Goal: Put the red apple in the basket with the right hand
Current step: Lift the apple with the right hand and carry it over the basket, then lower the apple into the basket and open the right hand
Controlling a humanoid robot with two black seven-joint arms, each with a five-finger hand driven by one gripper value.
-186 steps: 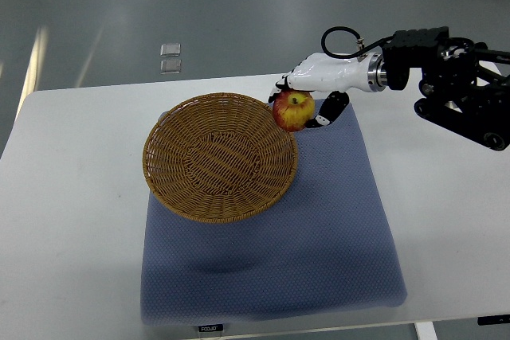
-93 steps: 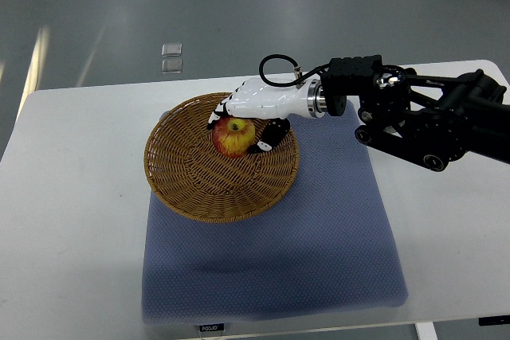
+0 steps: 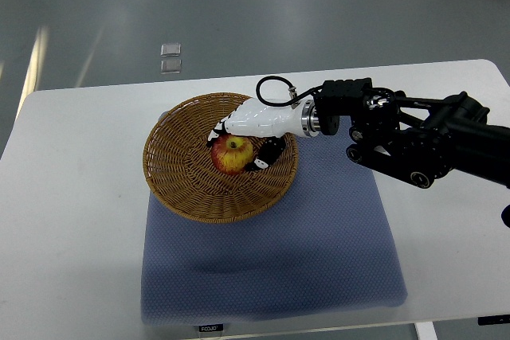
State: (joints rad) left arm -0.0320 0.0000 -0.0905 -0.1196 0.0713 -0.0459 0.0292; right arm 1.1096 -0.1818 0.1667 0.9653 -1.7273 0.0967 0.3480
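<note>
A red and yellow apple (image 3: 229,154) is inside the round wicker basket (image 3: 179,181), right of its middle. My right hand (image 3: 239,145), white with black fingertips, comes in from the right and is shut on the apple, holding it low over the basket's bowl. I cannot tell whether the apple touches the weave. The left arm does not show.
The basket stands on a blue-grey mat (image 3: 319,252) on a white table (image 3: 72,220). My black right forearm (image 3: 406,137) crosses above the mat's upper right corner. The table's near edge runs along the picture's bottom.
My right hand has carried the apple leftward from the basket's right rim to over its inside, then lowered it a little into the bowl. The basket has not moved.
</note>
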